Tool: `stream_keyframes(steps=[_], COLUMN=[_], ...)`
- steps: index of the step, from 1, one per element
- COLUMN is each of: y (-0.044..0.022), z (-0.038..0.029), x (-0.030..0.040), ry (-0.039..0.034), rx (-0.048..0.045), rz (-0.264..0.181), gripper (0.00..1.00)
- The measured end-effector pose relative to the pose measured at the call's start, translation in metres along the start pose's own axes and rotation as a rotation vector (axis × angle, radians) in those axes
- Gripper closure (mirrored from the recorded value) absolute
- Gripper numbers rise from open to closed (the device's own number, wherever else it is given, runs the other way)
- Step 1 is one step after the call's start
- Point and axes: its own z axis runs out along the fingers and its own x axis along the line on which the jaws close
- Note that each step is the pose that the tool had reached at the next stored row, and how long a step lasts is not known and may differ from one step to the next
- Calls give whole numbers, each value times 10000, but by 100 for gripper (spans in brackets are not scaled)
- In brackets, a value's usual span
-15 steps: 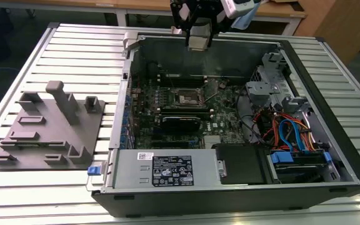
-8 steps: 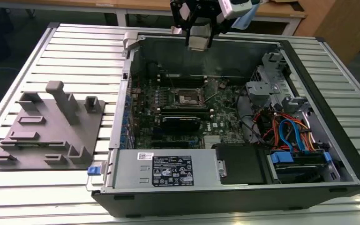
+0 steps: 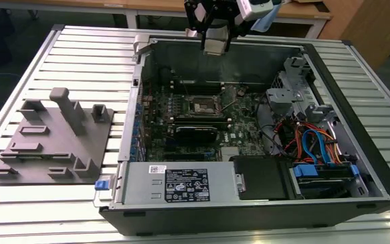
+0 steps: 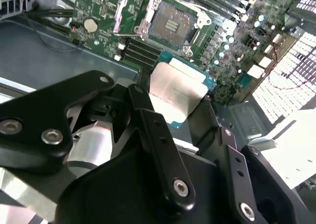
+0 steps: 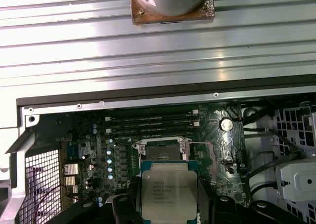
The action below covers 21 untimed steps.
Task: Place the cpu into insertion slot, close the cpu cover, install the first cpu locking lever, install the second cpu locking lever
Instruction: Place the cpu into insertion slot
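Pinches flat silvery-grey square cpu [image 5: 169, 190] in black two-fingered hand [image 3: 215, 47], well above dark metal-rimmed square insertion slot [image 5: 162, 150]. Placing step, apparently; calls for squaring chip over that slot.

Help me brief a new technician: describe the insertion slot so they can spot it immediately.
Look inside the open computer case, at the green motherboard. The insertion slot is its square, silver-rimmed dark recess, beside long narrow memory slots; unlike them, it is square and metal-framed.
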Motion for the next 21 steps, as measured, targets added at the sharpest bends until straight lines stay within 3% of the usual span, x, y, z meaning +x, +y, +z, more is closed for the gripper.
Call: stream_keyframes(steps=[12, 21], y=[0, -1], z=[0, 7], x=[0, 0], ry=[-9, -101], rx=[0, -6], rz=[99, 1110], gripper=[46, 46])
